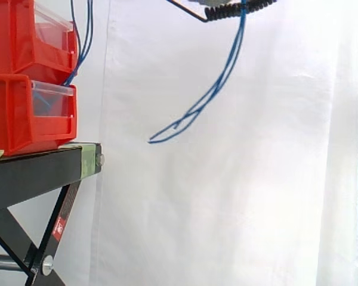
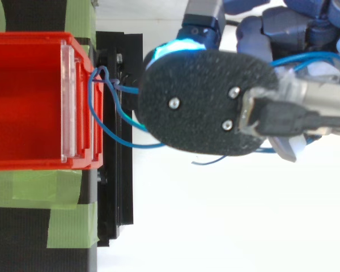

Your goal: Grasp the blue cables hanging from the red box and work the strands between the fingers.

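**Side view.** 2 bins stand stacked at the left on the black stand (image 1: 30, 173), the upper red bin (image 1: 18, 36) on the lower red bin (image 1: 12, 113). We see the blue cables (image 1: 218, 83) in 2 runs. 1 run rises past the front of the upper red bin and leaves at the top edge. The other drops from the top edge, right of centre, and curves down and left. It ends loose before the white curtain (image 1: 256, 208), well apart from the stand.

**Top view.** The cables twist together at the right lip of the upper red bin. From there they pass right, under the black oval plate (image 2: 198, 85) that covers the hand (image 2: 266, 34). Further strands cross the hand at the right. We cannot tell whether the hand is spread, pressed together or pinching the cables.
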You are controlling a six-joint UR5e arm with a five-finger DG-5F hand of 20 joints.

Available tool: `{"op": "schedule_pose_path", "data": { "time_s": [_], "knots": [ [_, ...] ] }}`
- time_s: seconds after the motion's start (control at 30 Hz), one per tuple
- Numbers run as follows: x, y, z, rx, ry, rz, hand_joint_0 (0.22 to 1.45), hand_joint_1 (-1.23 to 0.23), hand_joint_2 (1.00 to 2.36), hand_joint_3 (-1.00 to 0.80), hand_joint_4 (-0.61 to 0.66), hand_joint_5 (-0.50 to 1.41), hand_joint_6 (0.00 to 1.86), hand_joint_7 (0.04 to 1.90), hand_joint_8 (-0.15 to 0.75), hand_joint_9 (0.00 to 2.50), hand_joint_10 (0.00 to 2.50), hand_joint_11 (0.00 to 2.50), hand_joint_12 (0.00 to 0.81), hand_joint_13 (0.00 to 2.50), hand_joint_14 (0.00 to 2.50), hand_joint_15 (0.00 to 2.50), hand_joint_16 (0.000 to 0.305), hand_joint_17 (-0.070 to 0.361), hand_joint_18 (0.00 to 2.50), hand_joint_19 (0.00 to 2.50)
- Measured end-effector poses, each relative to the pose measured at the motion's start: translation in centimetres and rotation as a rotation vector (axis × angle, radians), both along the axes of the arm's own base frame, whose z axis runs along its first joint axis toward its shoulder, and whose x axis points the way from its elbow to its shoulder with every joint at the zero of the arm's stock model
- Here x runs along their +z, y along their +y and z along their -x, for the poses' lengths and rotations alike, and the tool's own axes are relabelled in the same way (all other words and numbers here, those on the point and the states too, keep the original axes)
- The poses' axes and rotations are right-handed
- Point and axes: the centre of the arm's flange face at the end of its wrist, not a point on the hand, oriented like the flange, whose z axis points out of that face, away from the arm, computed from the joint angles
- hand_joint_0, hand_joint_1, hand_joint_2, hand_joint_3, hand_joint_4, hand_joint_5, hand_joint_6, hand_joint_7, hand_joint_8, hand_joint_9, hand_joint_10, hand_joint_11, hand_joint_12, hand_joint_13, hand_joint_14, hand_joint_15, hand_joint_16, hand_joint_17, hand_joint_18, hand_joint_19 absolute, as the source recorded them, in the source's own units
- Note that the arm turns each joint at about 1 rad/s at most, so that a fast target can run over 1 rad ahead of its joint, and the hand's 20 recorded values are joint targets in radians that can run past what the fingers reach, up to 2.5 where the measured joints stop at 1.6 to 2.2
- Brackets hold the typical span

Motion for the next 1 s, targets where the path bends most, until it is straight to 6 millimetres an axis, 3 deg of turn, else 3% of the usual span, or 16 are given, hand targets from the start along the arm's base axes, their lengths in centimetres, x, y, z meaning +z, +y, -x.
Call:
{"op": "schedule_pose_path", "data": {
  "time_s": [0.2, 0.47, 0.8, 1.0],
  "knots": [
    [-3.0, 0.0, 0.7, 0.010, 0.123, 0.117, 0.87, -0.66, 1.01, -0.20, 0.17, 0.12, 1.20, 1.09, 0.376, 0.67, 2.50, 2.46, 0.418, 1.00, 2.50, 1.32, 0.045, 0.102, 1.37, 1.28],
    [-8.8, 0.7, 1.7, 0.023, 0.090, 0.094, 0.87, -0.66, 1.01, -0.20, 0.17, 0.12, 1.19, 1.10, 0.376, 0.67, 2.50, 2.46, 0.418, 1.00, 2.50, 1.32, 0.045, 0.102, 1.37, 1.28],
    [-12.6, 2.0, 0.7, 0.030, 0.011, 0.096, 0.87, -0.66, 1.01, -0.20, 0.17, 0.12, 1.19, 1.10, 0.376, 0.67, 2.50, 2.46, 0.418, 1.00, 2.50, 1.32, 0.045, 0.102, 1.37, 1.28],
    [-13.1, 2.6, 0.4, 0.035, 0.001, 0.103, 0.87, -0.67, 1.01, -0.20, 0.16, 0.12, 1.19, 1.11, 0.376, 0.67, 2.50, 2.46, 0.418, 1.00, 2.50, 1.32, 0.045, 0.102, 1.37, 1.28]
  ]
}}
